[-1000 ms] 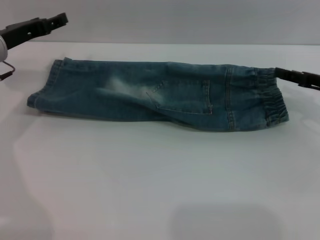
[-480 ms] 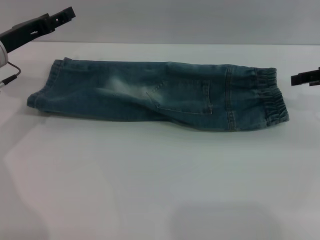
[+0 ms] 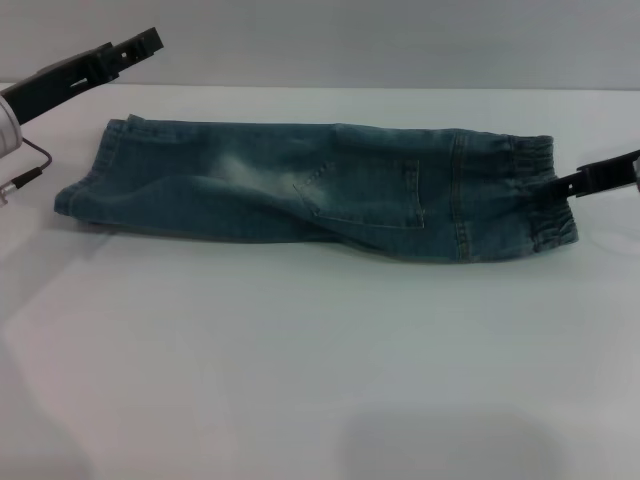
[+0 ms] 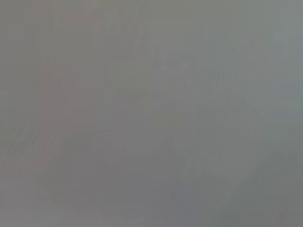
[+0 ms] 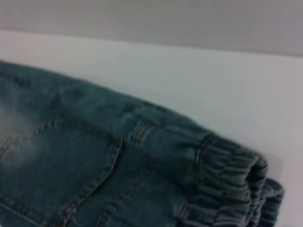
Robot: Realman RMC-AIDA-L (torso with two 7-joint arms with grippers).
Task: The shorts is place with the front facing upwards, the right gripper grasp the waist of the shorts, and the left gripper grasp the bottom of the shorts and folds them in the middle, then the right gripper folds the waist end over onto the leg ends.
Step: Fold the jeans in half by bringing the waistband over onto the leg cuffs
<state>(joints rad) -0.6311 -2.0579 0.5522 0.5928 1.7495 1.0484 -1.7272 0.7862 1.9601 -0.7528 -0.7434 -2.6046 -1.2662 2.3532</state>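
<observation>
The blue denim shorts [image 3: 320,190] lie flat across the white table [image 3: 320,360], doubled lengthwise. The elastic waist [image 3: 545,195] is on the right and the leg ends [image 3: 95,175] on the left. My right gripper [image 3: 562,185] reaches in from the right edge, its tip at the outer edge of the waist about halfway down. The right wrist view shows the gathered waist [image 5: 227,177] and a stitched pocket [image 5: 71,170] close up. My left gripper [image 3: 148,44] hovers above and behind the leg ends, apart from the cloth. The left wrist view shows only blank grey.
A grey wall [image 3: 400,40] runs behind the table's far edge. A thin cable [image 3: 25,165] hangs from the left arm beside the leg ends. Bare white table lies in front of the shorts.
The left gripper has drifted right and slightly back. The right gripper pulled away from the waist's top corner, then came back lower, to the middle of the waist edge.
</observation>
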